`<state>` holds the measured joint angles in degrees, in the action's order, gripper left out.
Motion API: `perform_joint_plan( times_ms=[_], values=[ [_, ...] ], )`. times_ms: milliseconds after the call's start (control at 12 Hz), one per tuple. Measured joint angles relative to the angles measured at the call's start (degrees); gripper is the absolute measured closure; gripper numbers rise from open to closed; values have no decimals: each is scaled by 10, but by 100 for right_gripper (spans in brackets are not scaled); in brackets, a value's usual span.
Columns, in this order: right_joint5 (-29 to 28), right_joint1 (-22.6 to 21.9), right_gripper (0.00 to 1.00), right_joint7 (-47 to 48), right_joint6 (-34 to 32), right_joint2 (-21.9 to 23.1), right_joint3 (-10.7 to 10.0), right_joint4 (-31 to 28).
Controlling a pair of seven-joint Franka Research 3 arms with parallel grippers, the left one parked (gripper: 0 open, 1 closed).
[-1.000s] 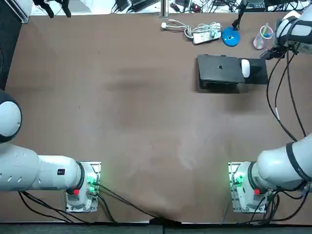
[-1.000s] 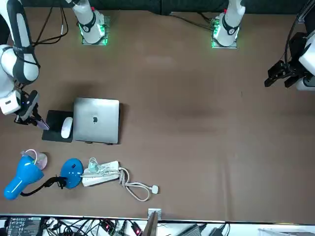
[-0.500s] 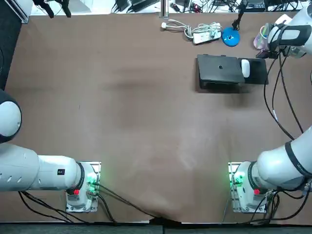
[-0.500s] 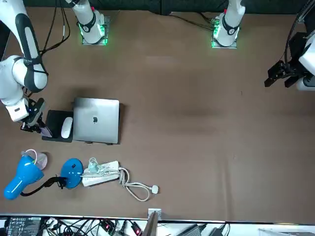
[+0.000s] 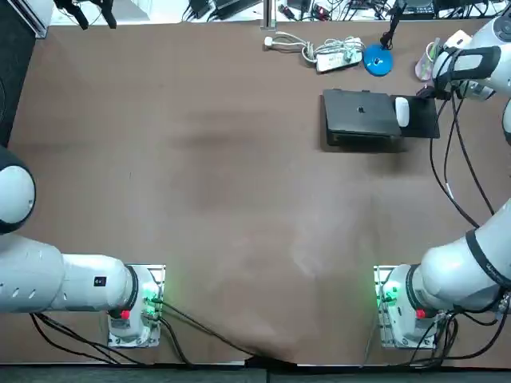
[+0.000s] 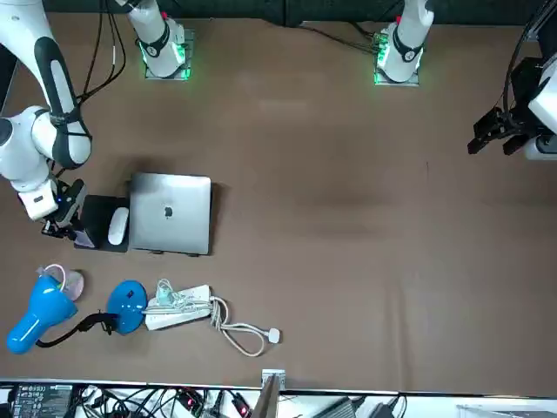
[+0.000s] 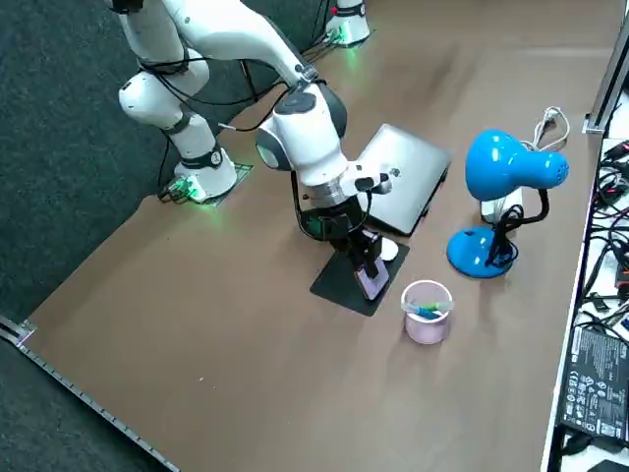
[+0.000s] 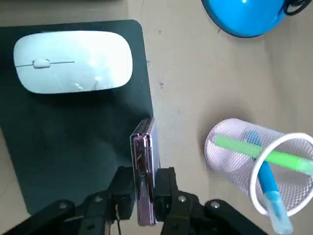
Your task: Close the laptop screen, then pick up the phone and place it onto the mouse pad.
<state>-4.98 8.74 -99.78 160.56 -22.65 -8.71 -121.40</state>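
While the right tool (image 8: 145, 190) gripped the phone (image 8: 143, 152) edge-on between its fingers, it hung over the edge of the mouse pad (image 8: 68, 142), near the white mouse (image 8: 73, 61). The laptop (image 5: 361, 113) lay closed on the desk (image 5: 200, 159).

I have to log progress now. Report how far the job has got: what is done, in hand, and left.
Done: the silver laptop lies shut beside the black mouse pad. In hand: the right gripper is shut on the slim purple-edged phone, held on edge over the pad's margin, near the white mouse. Left: lay the phone on the pad and let go.
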Motion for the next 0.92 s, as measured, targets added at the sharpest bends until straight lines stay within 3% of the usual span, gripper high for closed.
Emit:
perform_joint_plan(
  times_ms=[917],
  values=[
    [0,11,76,0,11,-8,19,0]
  ],
)
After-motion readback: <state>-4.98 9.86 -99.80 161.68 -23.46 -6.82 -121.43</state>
